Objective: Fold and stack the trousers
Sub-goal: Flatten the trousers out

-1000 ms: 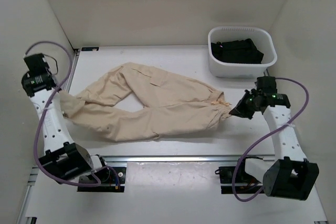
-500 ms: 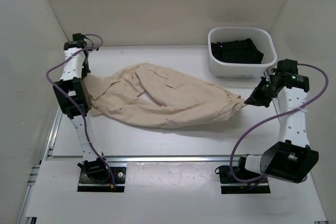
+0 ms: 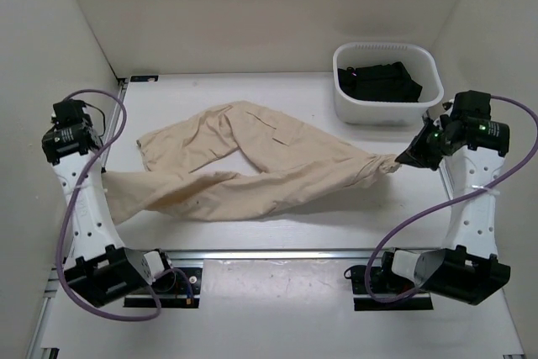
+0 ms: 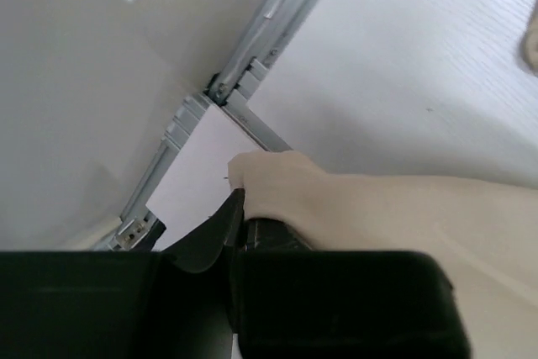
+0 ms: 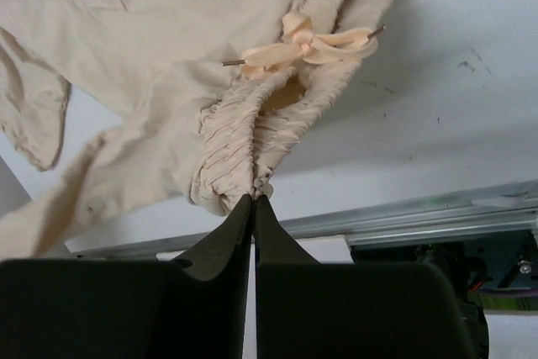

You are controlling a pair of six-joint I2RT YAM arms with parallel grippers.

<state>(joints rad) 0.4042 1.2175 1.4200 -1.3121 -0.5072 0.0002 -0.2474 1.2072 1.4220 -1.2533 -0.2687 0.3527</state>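
Observation:
The beige trousers (image 3: 277, 166) are stretched across the table between my two grippers. My right gripper (image 3: 408, 160) is shut on the gathered waistband (image 5: 239, 157) and holds it off the table at the right; the drawstring bow (image 5: 307, 44) hangs just beyond it. My left gripper (image 3: 108, 197) is shut on one leg's end (image 4: 277, 187) near the table's left front edge. The other leg lies loose on the table, its hem (image 3: 145, 140) towards the back left.
A white basket (image 3: 387, 111) holding black garments (image 3: 378, 81) stands at the back right, close behind my right gripper. Metal rails run along the table's left edge (image 4: 252, 48) and front edge (image 3: 269, 252). White walls enclose the sides and back.
My left arm has swung from the back left to the front left, pulling its leg out straight. My right gripper has kept its hold at the right, and the trousers are spread longer.

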